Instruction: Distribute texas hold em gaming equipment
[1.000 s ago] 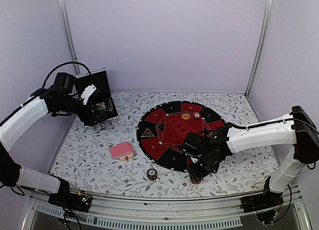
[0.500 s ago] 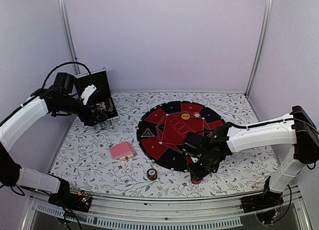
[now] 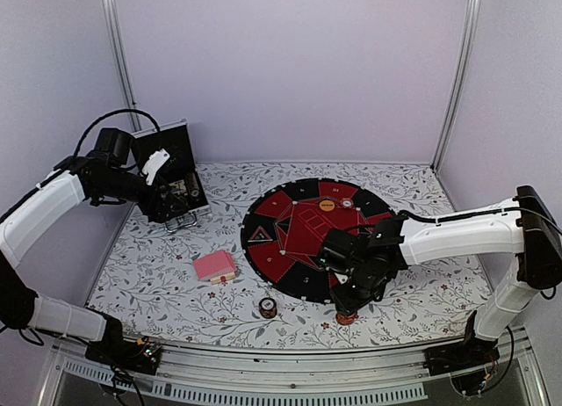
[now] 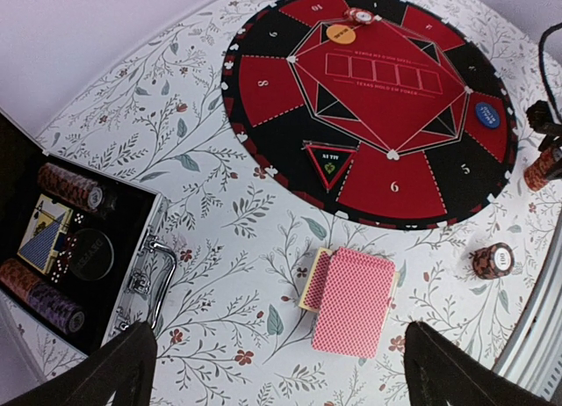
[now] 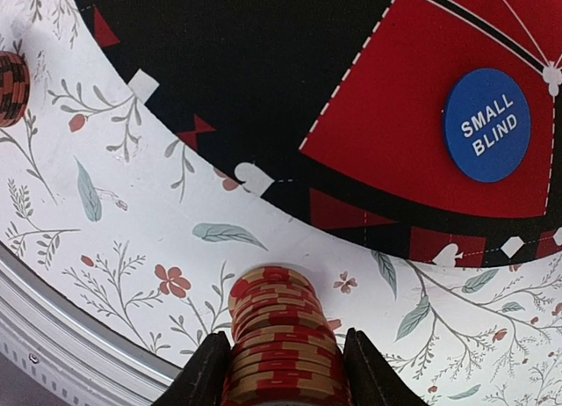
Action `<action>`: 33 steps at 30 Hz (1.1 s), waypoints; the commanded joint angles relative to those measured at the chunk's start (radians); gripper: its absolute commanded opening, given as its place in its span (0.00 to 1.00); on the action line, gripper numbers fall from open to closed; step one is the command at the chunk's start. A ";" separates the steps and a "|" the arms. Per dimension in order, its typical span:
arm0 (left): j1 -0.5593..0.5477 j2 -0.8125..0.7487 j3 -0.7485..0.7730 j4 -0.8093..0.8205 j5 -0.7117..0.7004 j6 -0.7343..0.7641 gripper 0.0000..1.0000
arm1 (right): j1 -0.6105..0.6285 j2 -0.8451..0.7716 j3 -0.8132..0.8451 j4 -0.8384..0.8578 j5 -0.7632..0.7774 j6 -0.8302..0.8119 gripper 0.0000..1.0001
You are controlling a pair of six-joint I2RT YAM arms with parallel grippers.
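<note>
My right gripper (image 5: 281, 371) is shut on a stack of red-and-tan poker chips (image 5: 283, 336), held with its end at the floral table just off the near edge of the round mat; it also shows in the top view (image 3: 347, 316). A blue "small blind" disc (image 5: 486, 125) lies on the mat. The orange disc (image 3: 327, 206) and a red-and-white chip (image 3: 348, 203) lie at the mat's far side. Pink-backed cards (image 4: 351, 300) lie on the table. A brown chip stack (image 4: 493, 260) stands near the front. My left gripper (image 4: 281, 371) is open and empty, high over the table by the case.
The round red-and-black mat (image 3: 290, 239) fills the middle. The open black case (image 4: 79, 248), with chip rows and a card deck inside, stands at the far left, its metal handle (image 4: 154, 274) facing the table. A metal rail (image 5: 53, 336) runs along the table's front edge.
My right gripper has hardly moved with the chip stack in it. The left arm has not moved.
</note>
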 commanded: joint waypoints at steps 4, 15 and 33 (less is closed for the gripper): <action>-0.012 0.000 0.023 -0.015 0.018 -0.005 1.00 | 0.007 -0.019 0.052 -0.035 0.029 -0.010 0.33; -0.012 -0.004 0.002 -0.014 0.018 0.000 1.00 | 0.007 0.193 0.358 -0.009 0.049 -0.102 0.32; -0.012 -0.009 -0.021 0.005 0.040 0.010 1.00 | -0.120 0.783 1.069 0.035 0.002 -0.240 0.30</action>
